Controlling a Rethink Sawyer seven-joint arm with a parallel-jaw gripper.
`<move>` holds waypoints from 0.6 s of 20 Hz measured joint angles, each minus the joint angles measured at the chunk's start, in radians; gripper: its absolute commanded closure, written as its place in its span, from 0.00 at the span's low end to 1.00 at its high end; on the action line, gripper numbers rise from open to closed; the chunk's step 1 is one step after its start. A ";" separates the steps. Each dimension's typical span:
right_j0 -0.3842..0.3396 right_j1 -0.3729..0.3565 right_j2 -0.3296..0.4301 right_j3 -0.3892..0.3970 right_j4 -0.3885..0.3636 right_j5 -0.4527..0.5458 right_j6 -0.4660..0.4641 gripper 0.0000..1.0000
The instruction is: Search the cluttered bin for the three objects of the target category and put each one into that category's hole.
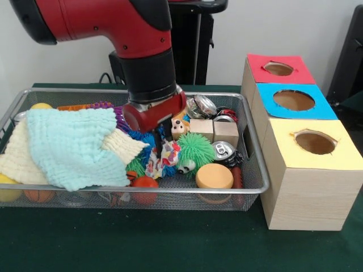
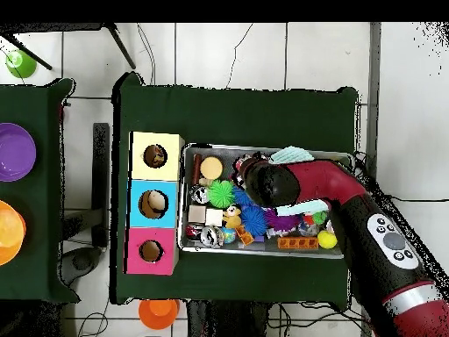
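The wire mesh bin [image 1: 142,190] holds a heap of clutter. One ruffled cloth bundle [image 1: 165,158] with a red, blue, yellow and white pattern lies in the middle, beside a green spiky ball [image 1: 195,148]. I see no other such bundle. My gripper [image 1: 159,141] reaches down into the bin and holds this bundle between its fingers; most of it shows below the red wrist. In the overhead view the arm [image 2: 289,184] covers the bin's [image 2: 263,253] middle. The yellow-topped hole [image 1: 315,142] is in the nearest box, right of the bin, and also shows in the overhead view [image 2: 155,156].
A mint cloth [image 1: 74,144] lies over a cream cloth [image 1: 14,161] in the bin's left half. Wooden cubes [image 1: 214,131], crushed cans [image 1: 223,150], an orange disc [image 1: 214,176] and balls fill the right half. The blue-topped [image 1: 293,100] and red-topped [image 1: 278,68] holes stand behind the yellow one.
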 measured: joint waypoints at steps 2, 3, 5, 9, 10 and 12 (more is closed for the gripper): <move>0.003 -0.027 0.003 0.012 0.017 0.000 0.000 1.00; 0.006 -0.045 0.006 0.022 0.033 0.000 0.000 1.00; 0.014 -0.071 0.014 0.038 0.056 0.000 0.000 1.00; 0.032 -0.118 0.036 0.073 0.118 0.000 0.000 1.00; 0.039 -0.134 0.043 0.084 0.139 0.000 0.000 1.00; 0.054 -0.163 0.056 0.105 0.180 0.000 0.000 1.00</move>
